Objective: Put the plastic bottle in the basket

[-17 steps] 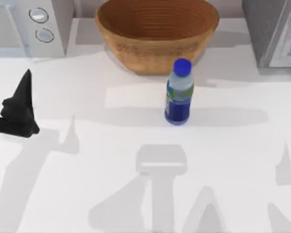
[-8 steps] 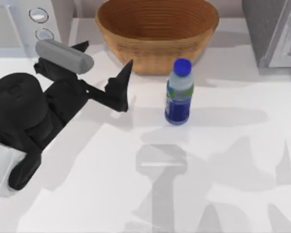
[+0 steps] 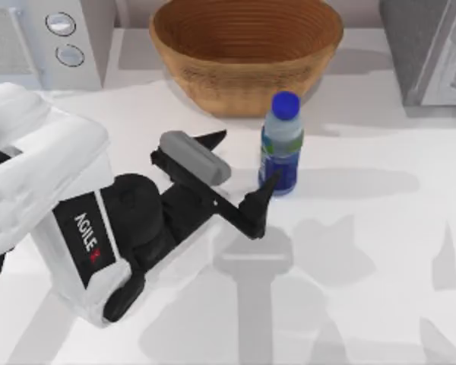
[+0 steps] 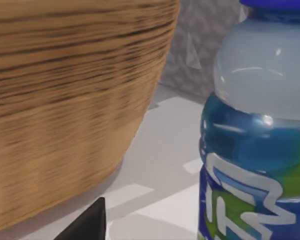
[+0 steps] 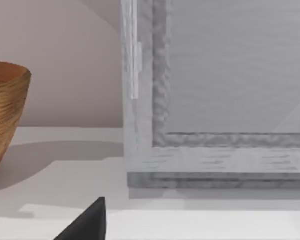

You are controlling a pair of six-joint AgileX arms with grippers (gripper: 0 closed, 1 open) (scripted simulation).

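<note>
Left gripper [image 3: 242,171], fingers spread apart, flanks the upright plastic bottle [image 3: 280,144] just beside the basket [image 3: 245,53].

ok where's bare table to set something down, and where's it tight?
Free: the table right of the plastic bottle, and the front strip. Crowded: the left pincer, open, flanks the bottle just in front of the basket; its arm covers the left.

"AGILE" lettering with a red mark on the left arm's white housing [image 3: 87,236], white bottle-label [image 4: 250,200] lettering not legible
</note>
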